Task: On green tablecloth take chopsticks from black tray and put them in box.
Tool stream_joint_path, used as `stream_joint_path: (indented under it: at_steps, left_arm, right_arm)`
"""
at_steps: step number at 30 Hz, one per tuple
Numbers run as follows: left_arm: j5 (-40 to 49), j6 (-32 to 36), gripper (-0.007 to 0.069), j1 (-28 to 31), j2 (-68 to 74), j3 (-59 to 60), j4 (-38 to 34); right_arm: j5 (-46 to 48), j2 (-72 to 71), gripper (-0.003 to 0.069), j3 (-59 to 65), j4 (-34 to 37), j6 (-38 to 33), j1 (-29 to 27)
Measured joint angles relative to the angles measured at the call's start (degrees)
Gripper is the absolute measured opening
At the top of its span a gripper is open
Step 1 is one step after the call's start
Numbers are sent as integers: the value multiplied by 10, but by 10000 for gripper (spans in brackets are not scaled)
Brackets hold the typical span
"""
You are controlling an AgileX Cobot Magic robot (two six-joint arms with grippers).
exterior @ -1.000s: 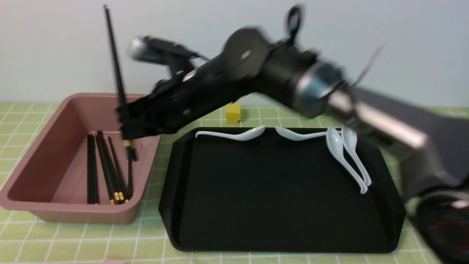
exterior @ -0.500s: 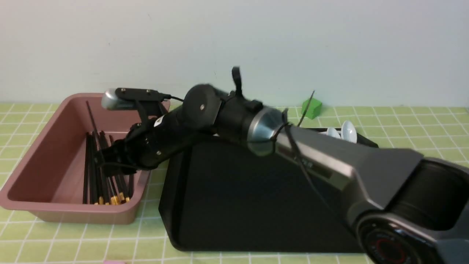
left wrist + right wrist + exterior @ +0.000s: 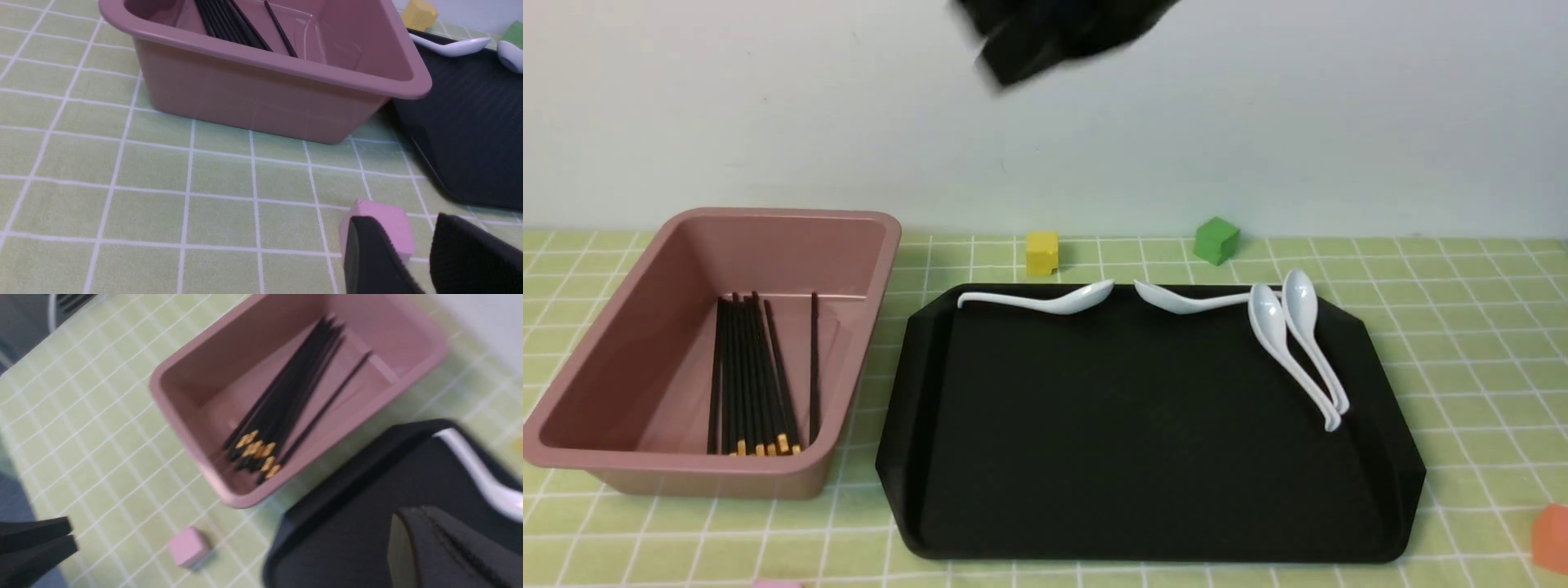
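Observation:
The pink box (image 3: pixel 654 269) stands at the left on the green tablecloth (image 3: pixel 1462 327). Several black chopsticks (image 3: pixel 756 376) with gold bands lie inside it, one a little apart; they also show in the right wrist view (image 3: pixel 286 404) and left wrist view (image 3: pixel 233 20). The black tray (image 3: pixel 1143 457) holds only white spoons (image 3: pixel 1298 343). My right arm (image 3: pixel 1054 33) is a blur high at the top. My right gripper (image 3: pixel 425 512) is shut and empty above the tray. My left gripper (image 3: pixel 421 245) is slightly open and empty, low by a pink cube (image 3: pixel 384 220).
A yellow cube (image 3: pixel 1042 251) and a green cube (image 3: pixel 1216 240) sit behind the tray. An orange cube (image 3: pixel 1553 537) is at the near right edge. The pink cube (image 3: pixel 188 547) lies on the cloth in front of the box, near the tray's near-left corner.
My right arm held a chopstick upright over the box, lowered into it, then rose up and away. That chopstick now lies in the box and the spoons are uncovered.

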Motion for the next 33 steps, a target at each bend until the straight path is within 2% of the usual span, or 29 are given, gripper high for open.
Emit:
stream_joint_path:
  at_steps: [1, 4, 5, 8, 9, 10, 12, 16, 18, 19, 20, 25, 33]
  left_arm:
    - [0, 0, 239, 0, 0, 0, 0]
    - [0, 0, 239, 0, 0, 0, 0]
    - [0, 0, 239, 0, 0, 0, 0]
    - [0, 0, 239, 0, 0, 0, 0]
    - [0, 0, 239, 0, 0, 0, 0]
    - [0, 0, 239, 0, 0, 0, 0]
    - [0, 0, 239, 0, 0, 0, 0]
    - [0, 0, 239, 0, 0, 0, 0]
    - [0, 0, 239, 0, 0, 0, 0]
    - [0, 0, 239, 0, 0, 0, 0]
    - [0, 0, 239, 0, 0, 0, 0]
    - [0, 0, 239, 0, 0, 0, 0]
    - [0, 0, 239, 0, 0, 0, 0]
  right_arm:
    - [1, -51, -11, 7, -46, 11, -1]
    - [1, -163, -8, 62, -107, 26, -3]
    - [1, -163, -8, 62, -107, 26, -3]
    - [2, -336, -6, 229, -129, 29, -3]
    - [2, -336, -6, 229, -129, 29, -3]
    - [-13, -411, -6, 327, -129, 29, -3]
    - [-48, -475, -6, 425, -122, 30, -3]
    - [-282, -636, -5, 724, -103, 33, -3]
    - [-366, -674, -5, 813, -101, 45, -3]
    - [-366, -677, -4, 821, -101, 45, -3]
    - [-409, -700, -4, 872, -102, 55, -3]
    - [-464, -729, 1, 924, -117, 62, -3]
    - [-470, -730, 4, 928, -121, 65, -3]
